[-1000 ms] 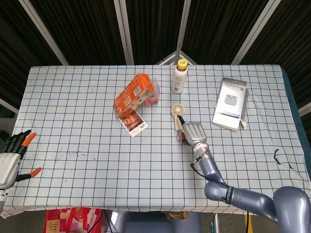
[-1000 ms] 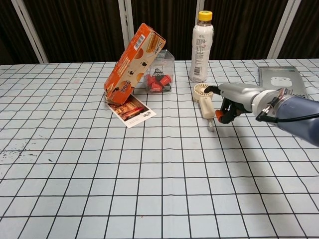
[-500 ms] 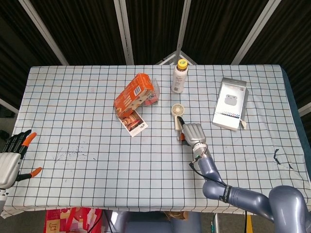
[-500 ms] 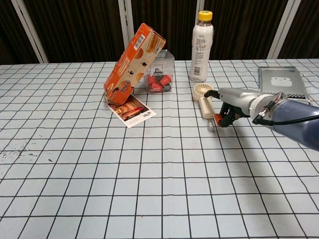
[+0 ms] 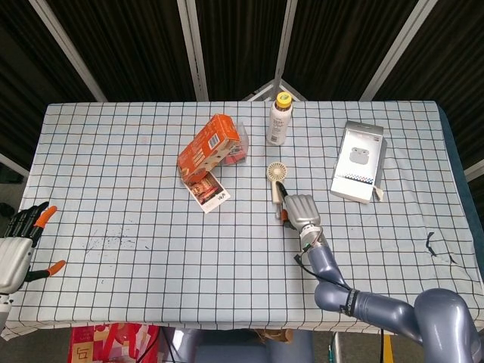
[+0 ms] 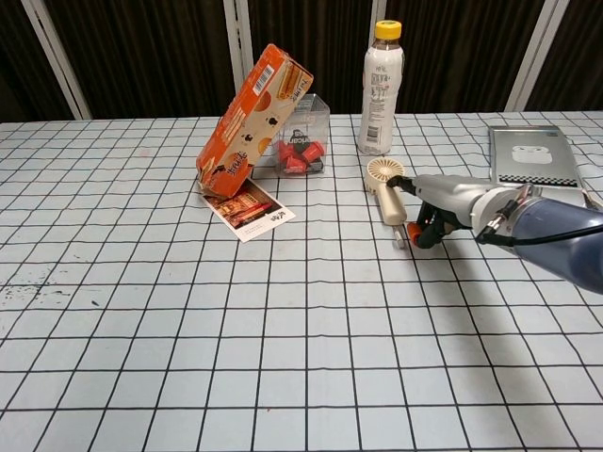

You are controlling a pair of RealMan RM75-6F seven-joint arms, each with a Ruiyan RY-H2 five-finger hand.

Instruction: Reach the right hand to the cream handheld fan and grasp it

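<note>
Head view: right hand sits low over the checked counter, back of the hand toward the camera, fingers curled down, orange tips showing on its left edge. Cream handheld fan lies flat just beyond and left of the hand, round head farthest from it, handle pointing back at the hand; handle end is right at the curled fingers. Cannot tell from this view whether the fingers actually close on the handle. Orange snack box leans well left and beyond the hand, with a printed card flat below it. White bottle with yellow cap stands straight beyond the fan. White earbud box lies to the right of the hand, well apart. Left hand hangs off the near left counter edge, fingers spread, holding nothing.

Chest view: right hand comes in from the right, thumb and fingers curled toward the fan handle. Fingertips touch or nearly touch the lower handle; grip not confirmed, cannot tell. Fan flat on the counter, head up-left of the hand. Snack box tilted, propped against a clear tub of red items, both far left of the hand. Card flat under the box. Bottle upright behind the fan. Earbud box behind the right forearm.
</note>
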